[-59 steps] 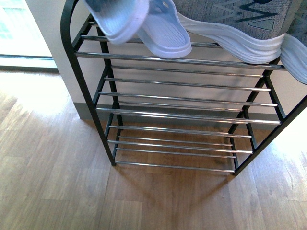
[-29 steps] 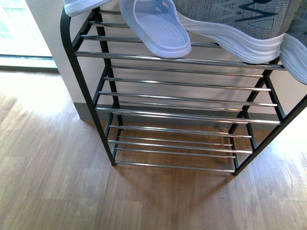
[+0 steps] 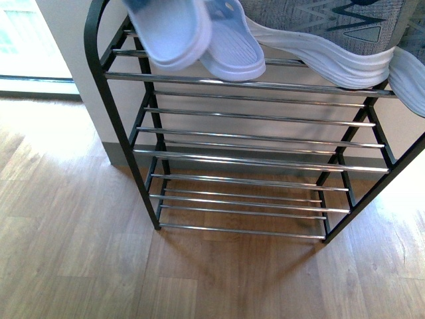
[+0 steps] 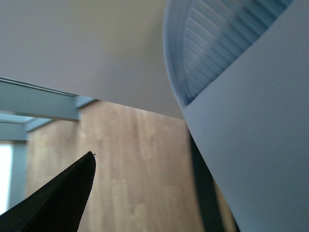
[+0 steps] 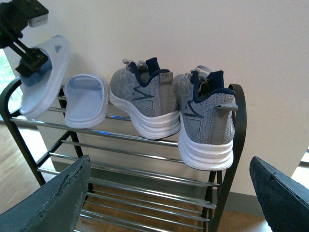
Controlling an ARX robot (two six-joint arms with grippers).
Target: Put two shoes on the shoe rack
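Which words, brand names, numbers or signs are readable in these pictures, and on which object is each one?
None can be read.
The grey sneakers show only a dark line pattern on the side, no letters.
The light-blue slides and the shoe rack are plain, with no print.

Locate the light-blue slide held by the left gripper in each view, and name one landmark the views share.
Front view: held slide at top left, tilted over the rack's top shelf, overlapping the other slide.
Left wrist view: it fills the right side, very close and blurred.
Right wrist view: at upper left, clamped by the left gripper.
Shared landmark: the shoe rack's black frame.
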